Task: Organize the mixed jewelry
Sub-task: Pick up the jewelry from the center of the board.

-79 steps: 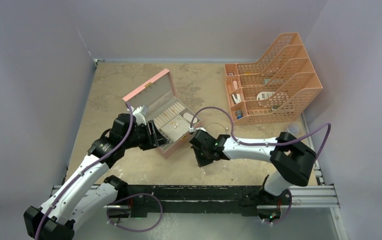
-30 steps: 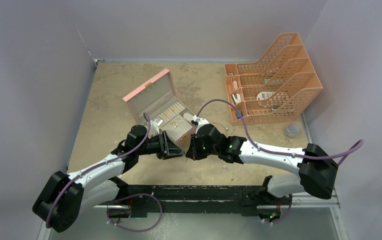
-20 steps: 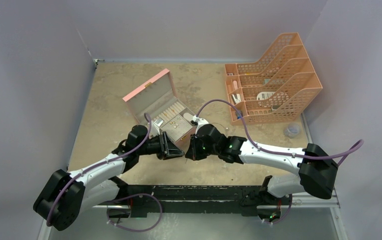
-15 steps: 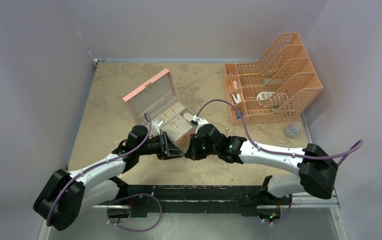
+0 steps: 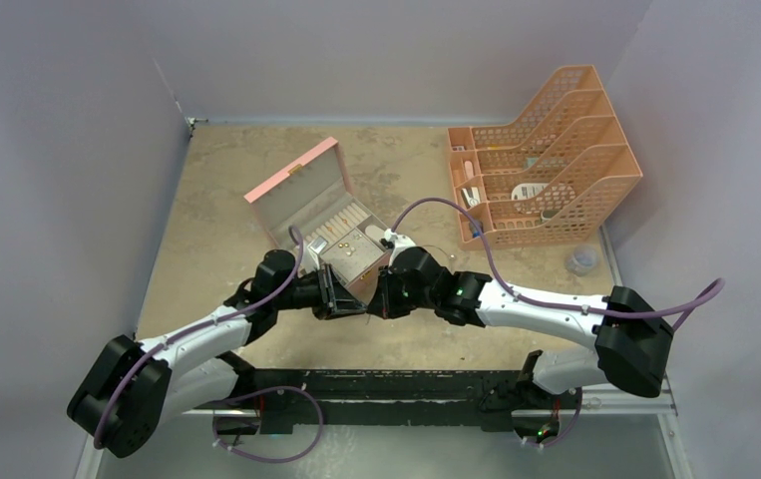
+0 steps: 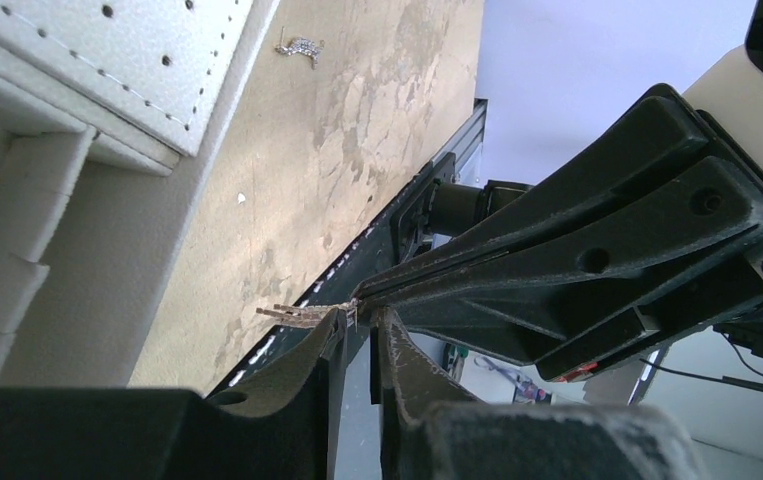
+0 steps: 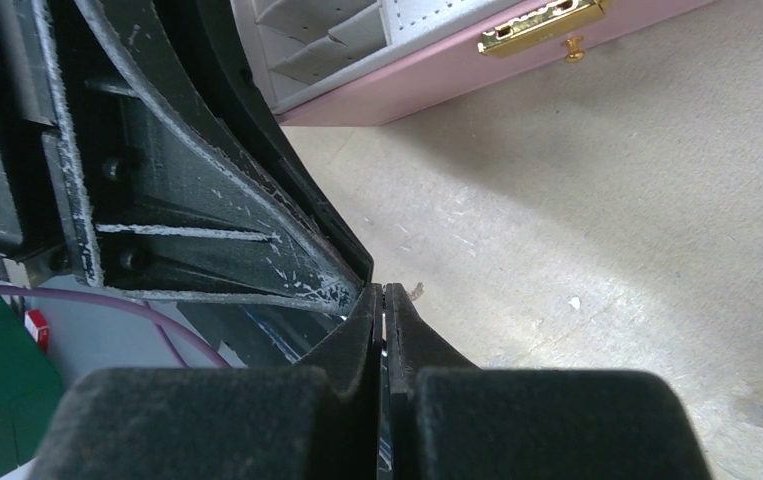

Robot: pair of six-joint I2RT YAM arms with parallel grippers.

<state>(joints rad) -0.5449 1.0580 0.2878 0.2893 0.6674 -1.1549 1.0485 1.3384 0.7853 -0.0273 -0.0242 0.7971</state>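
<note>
My two grippers meet tip to tip just in front of the open pink box (image 5: pixel 296 190). My right gripper (image 5: pixel 376 297) is shut, and in the left wrist view its tips pinch a small tassel-like metal piece (image 6: pixel 292 314). My left gripper (image 6: pixel 359 328) is open by a narrow gap, its fingertips (image 6: pixel 334 330) right under that piece. The right wrist view shows my right gripper (image 7: pixel 384 291) closed, with a sliver of the piece (image 7: pixel 417 291) beside it. Small gold rings (image 5: pixel 348 250) lie in the box. A silvery chain-like piece (image 6: pixel 300 47) lies on the table.
An orange mesh file organizer (image 5: pixel 556 150) with stationery bits stands at the back right. A small clear object (image 5: pixel 581 260) lies near the right edge. The box's front with its gold clasp (image 7: pixel 537 27) is close behind the grippers. Grey walls enclose the table.
Since 2.6 s ago, both arms have come together in front of the box, the right gripper lifting off the table. In the last second, the grippers have barely moved.
</note>
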